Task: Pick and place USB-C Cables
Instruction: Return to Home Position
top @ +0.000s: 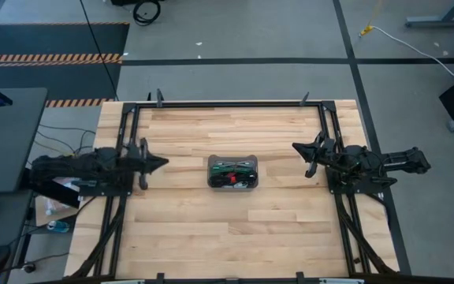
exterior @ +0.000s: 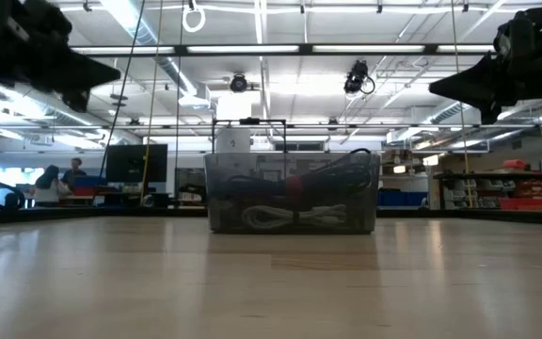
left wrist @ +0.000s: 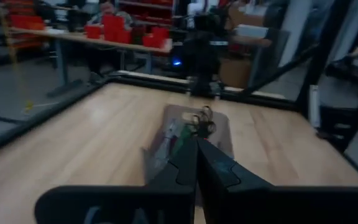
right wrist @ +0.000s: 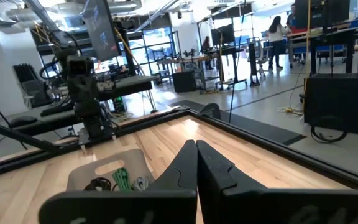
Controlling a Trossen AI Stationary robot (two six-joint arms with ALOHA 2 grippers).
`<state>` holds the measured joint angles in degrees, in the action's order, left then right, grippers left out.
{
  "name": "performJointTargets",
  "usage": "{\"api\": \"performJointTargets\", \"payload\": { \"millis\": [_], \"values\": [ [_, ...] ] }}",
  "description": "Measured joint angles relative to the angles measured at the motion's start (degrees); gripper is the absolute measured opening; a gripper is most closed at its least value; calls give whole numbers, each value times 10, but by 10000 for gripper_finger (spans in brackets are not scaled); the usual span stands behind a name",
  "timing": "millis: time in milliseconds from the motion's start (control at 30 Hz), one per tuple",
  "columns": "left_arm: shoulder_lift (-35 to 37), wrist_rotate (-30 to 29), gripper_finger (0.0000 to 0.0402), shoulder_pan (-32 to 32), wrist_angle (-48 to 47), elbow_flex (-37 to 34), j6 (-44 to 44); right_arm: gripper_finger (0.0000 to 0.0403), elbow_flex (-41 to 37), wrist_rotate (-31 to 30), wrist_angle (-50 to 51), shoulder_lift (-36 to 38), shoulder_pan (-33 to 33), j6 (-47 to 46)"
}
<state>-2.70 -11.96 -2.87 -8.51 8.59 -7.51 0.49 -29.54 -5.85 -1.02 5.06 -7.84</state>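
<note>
Grey translucent bin (top: 210, 180) mid-table (top: 180, 225) holds all the USB-C cables (top: 232, 167) I see. Left gripper (top: 162, 163) and right gripper (right wrist: 196, 144) are pinched closed, empty, well off to either side. Placing looks done.

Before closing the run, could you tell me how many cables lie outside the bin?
0. All visible cables sit inside the bin, centred on the table; more may be hidden beneath.

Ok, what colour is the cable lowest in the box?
White; that cable shows best in the low view.
</note>
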Motion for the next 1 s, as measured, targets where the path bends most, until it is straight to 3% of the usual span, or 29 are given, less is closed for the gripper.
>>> {"api": "performJointTargets", "payload": {
  "millis": [100, 167, 300, 700, 1000],
  "values": [
    [1, 19, 10, -1, 122, -82, -21, 0, 0, 0, 4, 0, 0, 1],
    [-10, 13, 9, -3, 123, -77, -38, 0, 0, 0, 3, -1, 0, -1],
    [-9, 11, 9, -12, 190, -75, 52, 0, 0, 1, 9, -1, 0, -4],
    [-10, 28, 9, -12, 132, -81, 10, 0, 0, 3, 19, -12, 0, 5],
    [-10, 33, 9, -12, 116, -81, 6, 0, 0, 61, 24, -155, 0, -13]
  ]
}}
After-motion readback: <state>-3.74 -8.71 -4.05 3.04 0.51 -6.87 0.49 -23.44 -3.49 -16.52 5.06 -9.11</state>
